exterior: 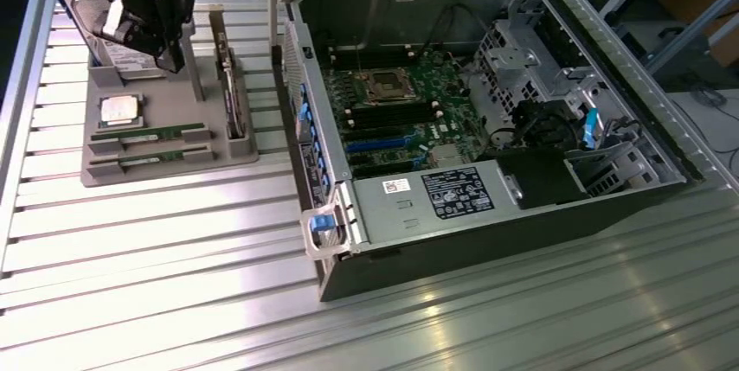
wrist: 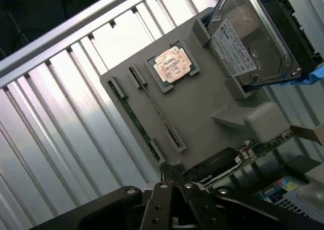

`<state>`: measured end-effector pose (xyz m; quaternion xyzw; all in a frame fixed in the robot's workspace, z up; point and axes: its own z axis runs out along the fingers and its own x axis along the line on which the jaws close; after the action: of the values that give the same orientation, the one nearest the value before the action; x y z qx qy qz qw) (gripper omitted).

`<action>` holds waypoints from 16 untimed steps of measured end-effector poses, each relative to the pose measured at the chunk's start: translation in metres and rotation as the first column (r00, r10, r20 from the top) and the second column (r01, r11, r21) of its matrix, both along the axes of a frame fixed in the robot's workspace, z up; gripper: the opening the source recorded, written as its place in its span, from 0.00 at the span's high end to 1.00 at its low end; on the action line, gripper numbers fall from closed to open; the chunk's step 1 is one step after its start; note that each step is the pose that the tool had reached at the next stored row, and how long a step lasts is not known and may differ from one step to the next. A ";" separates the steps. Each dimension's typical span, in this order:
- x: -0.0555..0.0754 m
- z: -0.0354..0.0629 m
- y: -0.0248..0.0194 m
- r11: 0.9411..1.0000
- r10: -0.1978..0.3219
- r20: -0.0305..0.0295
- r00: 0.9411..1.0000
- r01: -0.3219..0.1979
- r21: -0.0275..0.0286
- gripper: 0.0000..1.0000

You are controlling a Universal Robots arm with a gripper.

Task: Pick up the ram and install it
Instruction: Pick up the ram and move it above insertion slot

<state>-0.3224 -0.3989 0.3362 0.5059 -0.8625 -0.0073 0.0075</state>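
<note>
Two ram sticks (exterior: 151, 135) (exterior: 152, 158), thin and green, lie side by side in slots of a grey holder tray (exterior: 173, 176) at the exterior view's left. In the wrist view the two rams (wrist: 132, 117) (wrist: 156, 111) run lengthwise beside the square silver CPU (wrist: 172, 65). My black gripper (exterior: 168, 55) hangs above the tray's far part, apart from both sticks. Its fingers (wrist: 163, 189) meet at the tips, shut on nothing. The open computer case (exterior: 485, 207) shows its motherboard with dark memory slots (exterior: 387, 116).
A large silver hard drive (exterior: 99, 29) (wrist: 253, 50) leans in the tray behind the CPU (exterior: 119, 110). An upright card (exterior: 234, 86) stands at the tray's side nearest the case. The case's raised wall (exterior: 303, 120) lies between tray and motherboard. Ribbed metal tabletop (exterior: 173, 284) surrounds everything.
</note>
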 end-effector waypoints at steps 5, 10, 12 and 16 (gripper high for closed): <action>0.000 -0.0001 0.0000 0.986 0.164 0.000 0.986 -0.164 -0.004 0.89; 0.000 -0.0003 0.0000 0.929 0.369 -0.002 0.929 -0.369 -0.010 0.89; 0.000 -0.0005 0.0000 0.910 0.414 -0.002 0.910 -0.414 -0.011 0.89; 0.000 -0.0007 0.0001 0.899 0.438 -0.003 0.899 -0.438 -0.012 0.89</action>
<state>-0.3223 -0.3989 0.3356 0.6865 -0.7270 -0.0001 0.0122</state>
